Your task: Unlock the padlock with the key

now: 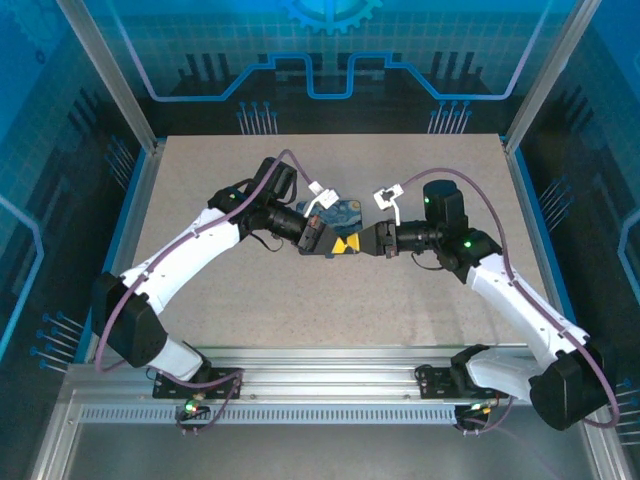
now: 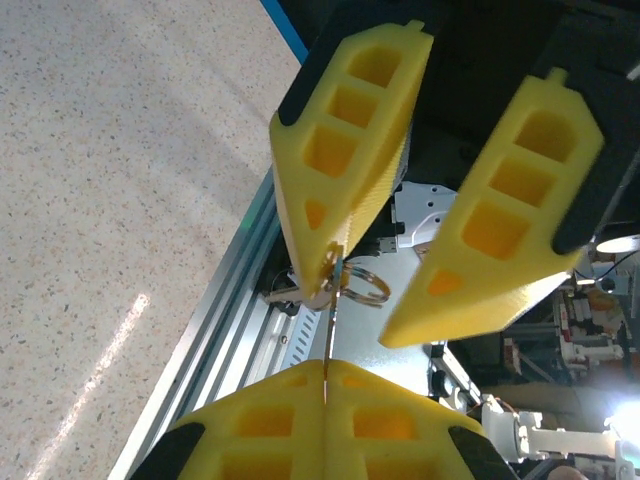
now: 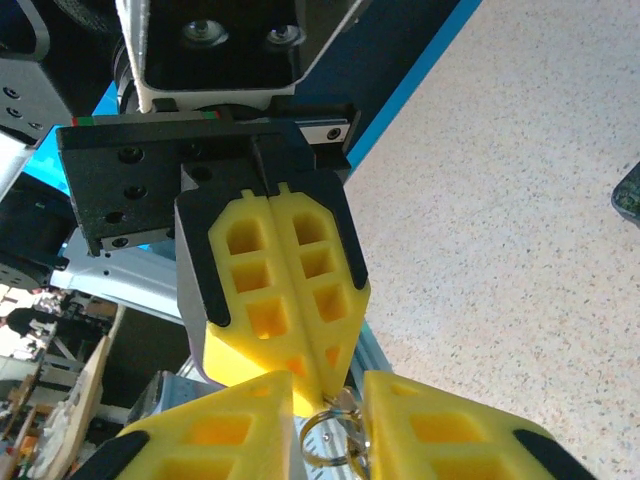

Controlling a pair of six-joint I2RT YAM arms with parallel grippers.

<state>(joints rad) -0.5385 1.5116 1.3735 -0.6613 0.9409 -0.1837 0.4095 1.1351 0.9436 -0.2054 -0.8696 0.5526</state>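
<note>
My left gripper (image 2: 327, 372) is shut on the key (image 2: 328, 335), a thin metal strip seen edge-on that rises from its yellow fingertips to a key ring (image 2: 368, 285). My right gripper (image 2: 355, 310) faces it, open, with one fingertip touching the key's ring end. In the right wrist view the key ring (image 3: 325, 445) hangs between my right gripper's (image 3: 328, 400) spread fingers, just under the left gripper's (image 3: 335, 375) closed tips. From above, the left gripper (image 1: 333, 243) and right gripper (image 1: 364, 242) meet tip to tip at mid-table. I cannot make out the padlock.
A dark-blue picture tin (image 1: 340, 215) lies on the speckled table (image 1: 330, 300) just behind the meeting grippers. White cable connectors stick up from both wrists. An aluminium rail (image 1: 330, 360) runs along the near edge; blue-framed walls enclose the sides.
</note>
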